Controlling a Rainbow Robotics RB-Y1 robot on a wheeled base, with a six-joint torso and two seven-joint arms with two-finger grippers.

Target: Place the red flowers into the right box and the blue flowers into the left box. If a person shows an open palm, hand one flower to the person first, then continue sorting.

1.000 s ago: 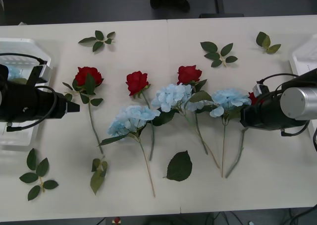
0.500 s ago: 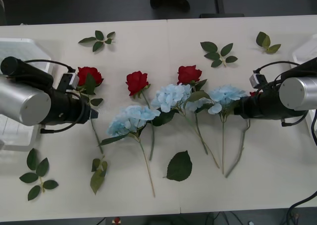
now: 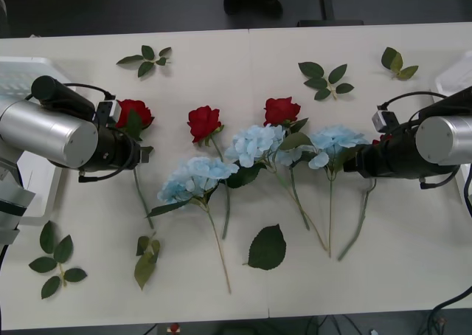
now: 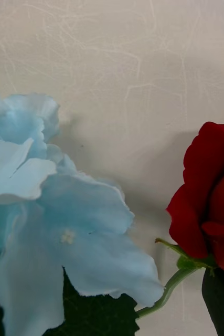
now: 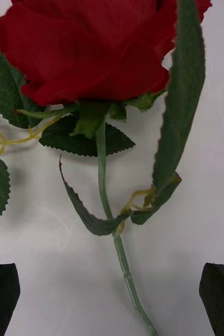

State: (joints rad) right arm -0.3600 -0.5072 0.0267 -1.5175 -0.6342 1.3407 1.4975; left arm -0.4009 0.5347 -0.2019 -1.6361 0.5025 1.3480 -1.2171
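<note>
My left end effector [image 5: 112, 299], spread wide, straddles a red rose [image 5: 91, 47] stem on tabletop [image 3: 251, 291]; leaves could snag. Right end effector [image 3: 354, 164]: can't tell.

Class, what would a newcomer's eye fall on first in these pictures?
A row of red flowers and blue flowers lying across the middle of the table. The left gripper hangs open over the leftmost rose's stem, and the right arm reaches in toward the rose at the row's right end.
</note>
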